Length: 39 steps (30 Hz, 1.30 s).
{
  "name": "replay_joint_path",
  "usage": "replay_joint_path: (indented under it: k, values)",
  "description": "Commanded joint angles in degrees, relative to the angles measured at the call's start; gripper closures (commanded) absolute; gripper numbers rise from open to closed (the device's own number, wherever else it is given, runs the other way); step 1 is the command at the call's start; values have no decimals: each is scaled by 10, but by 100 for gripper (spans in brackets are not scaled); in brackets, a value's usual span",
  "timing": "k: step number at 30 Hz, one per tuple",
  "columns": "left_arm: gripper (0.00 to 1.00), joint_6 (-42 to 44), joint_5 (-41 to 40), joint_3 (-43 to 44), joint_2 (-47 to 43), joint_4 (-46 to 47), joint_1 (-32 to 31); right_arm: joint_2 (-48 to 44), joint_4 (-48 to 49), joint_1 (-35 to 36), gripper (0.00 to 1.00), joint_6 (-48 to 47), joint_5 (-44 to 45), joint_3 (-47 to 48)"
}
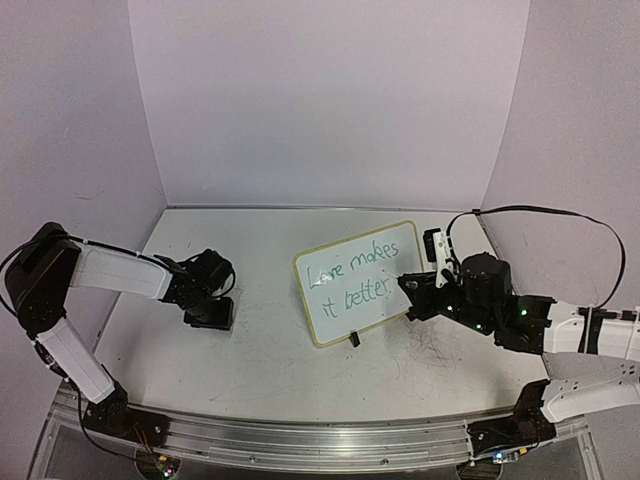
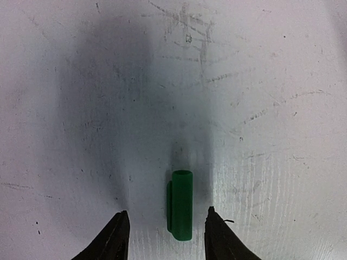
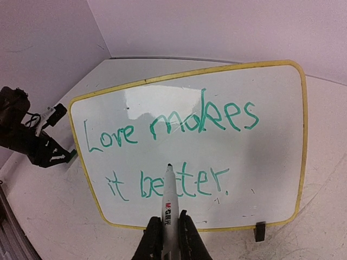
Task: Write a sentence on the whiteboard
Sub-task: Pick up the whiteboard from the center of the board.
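The whiteboard point(image 1: 360, 285) stands on black clip feet at mid-table, tilted, with a pale-yellow frame. Green writing on it reads "Love makes it better." In the right wrist view the whiteboard point(image 3: 260, 162) fills the middle of the frame. My right gripper point(image 3: 169, 216) is shut on a white marker point(image 3: 169, 197), whose dark tip points at the lower line of writing, just off the board. My right gripper point(image 1: 412, 285) sits at the board's right edge. My left gripper point(image 2: 167, 211) points down at the table, open, its fingers on either side of a green marker cap point(image 2: 181, 205) without touching it.
The tabletop point(image 1: 260, 360) is white and scuffed, closed in by pale walls at the back and sides. My left gripper point(image 1: 210, 310) is well left of the board. A black cable point(image 1: 560, 215) loops over the right arm.
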Motion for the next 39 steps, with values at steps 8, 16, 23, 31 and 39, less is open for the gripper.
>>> replay_joint_path:
  k: [8, 16, 23, 31, 39]
  values:
    - [60, 37, -18, 38, 49, -4, -9, 2, 30, -1, 100, 0, -4, -7]
    - [79, 39, -1, 45, 83, -22, -18, -8, 30, -1, 100, 2, 0, -11]
    - [95, 30, -22, 39, 78, -59, -31, -14, 31, -1, 100, 3, 1, -13]
    - [100, 22, -27, 33, -15, -75, -43, -3, 29, -1, 100, 13, -17, -4]
    - [100, 92, 19, 13, -183, -59, -97, 18, 17, -1, 100, 2, -130, 25]
